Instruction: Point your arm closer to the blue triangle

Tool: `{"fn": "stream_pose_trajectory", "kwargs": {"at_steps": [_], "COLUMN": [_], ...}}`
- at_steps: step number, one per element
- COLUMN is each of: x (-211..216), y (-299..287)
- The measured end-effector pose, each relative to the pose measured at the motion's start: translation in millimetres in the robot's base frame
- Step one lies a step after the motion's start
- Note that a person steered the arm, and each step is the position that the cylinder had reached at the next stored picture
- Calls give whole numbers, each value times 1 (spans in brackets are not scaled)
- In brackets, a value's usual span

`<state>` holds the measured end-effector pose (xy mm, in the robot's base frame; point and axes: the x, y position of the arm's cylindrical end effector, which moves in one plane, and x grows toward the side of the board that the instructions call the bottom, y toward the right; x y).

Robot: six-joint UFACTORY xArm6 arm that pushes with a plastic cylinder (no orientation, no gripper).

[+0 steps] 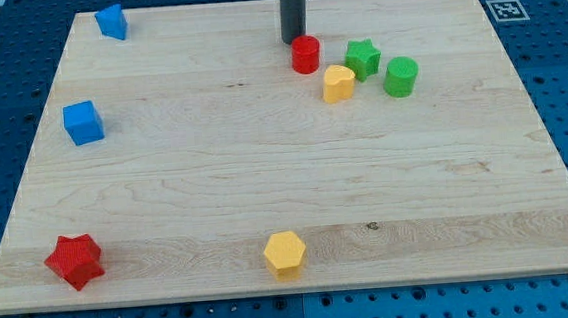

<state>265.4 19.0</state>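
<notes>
The blue triangle [111, 22] lies near the board's top left corner. My tip [294, 42] rests on the board at the view's top centre, far to the right of the blue triangle. The tip stands just up and left of a red cylinder [305, 54], almost touching it. A blue cube [83, 123] sits at the left edge, below the triangle.
A yellow block [338, 83], a green star [362, 58] and a green cylinder [401, 76] cluster right of the red cylinder. A red star [75, 261] lies at the bottom left and a yellow hexagon [285, 254] at the bottom centre. The wooden board [265, 170] sits on a blue pegboard.
</notes>
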Motion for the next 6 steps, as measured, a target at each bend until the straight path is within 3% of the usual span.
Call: {"fn": "stream_pose_trajectory", "kwargs": {"at_steps": [3,6], "x": [-73,-73], "y": [-166,-239]}}
